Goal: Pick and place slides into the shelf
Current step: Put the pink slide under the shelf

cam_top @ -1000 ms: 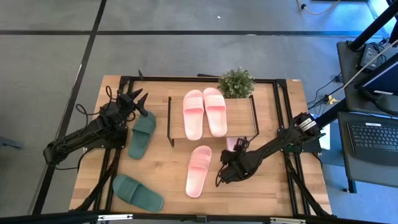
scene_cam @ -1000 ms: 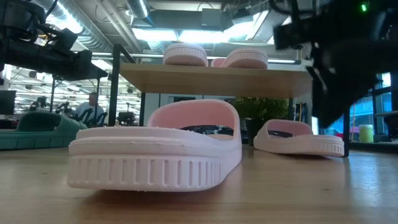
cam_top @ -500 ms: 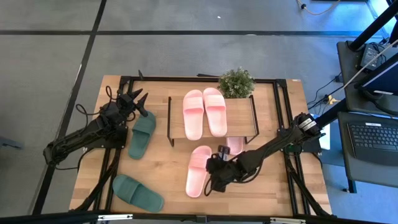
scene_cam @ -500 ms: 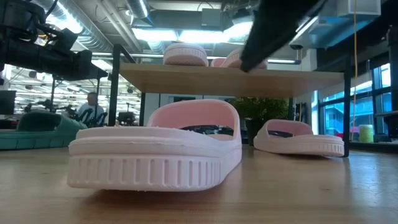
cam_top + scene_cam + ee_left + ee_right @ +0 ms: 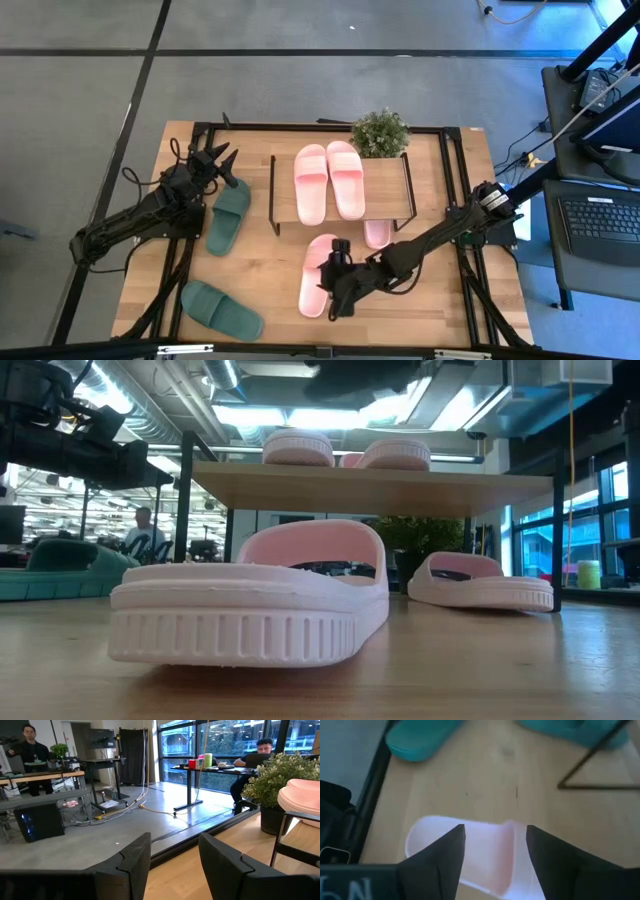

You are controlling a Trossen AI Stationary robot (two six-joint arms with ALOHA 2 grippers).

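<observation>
A light pink slide [image 5: 312,275] [image 5: 250,600] lies sole-down on the table in front of the shelf [image 5: 385,195] [image 5: 360,478]. My right gripper [image 5: 331,292] [image 5: 495,827] hovers open above this slide [image 5: 485,857], one finger over its footbed and one over its strap, clear of it. Two pink slides [image 5: 327,182] [image 5: 345,450] rest on the shelf's top board, and another [image 5: 377,233] [image 5: 480,582] lies under it. Two dark green slides [image 5: 229,215] [image 5: 222,310] lie on the table's left part. My left gripper [image 5: 222,160] [image 5: 175,862] waits open by the far left corner.
A potted plant [image 5: 380,132] [image 5: 280,785] stands at the shelf's far right corner. The shelf's thin black legs [image 5: 595,760] stand near the slides. Bare wood [image 5: 265,255] lies between the pink slide and the green ones. People sit in the room beyond [image 5: 257,750].
My right gripper has moved toward the table's left, from beside the pink slide's right side to above it; in the low view it has gone from the right part of the picture to the top edge. The slides have not moved.
</observation>
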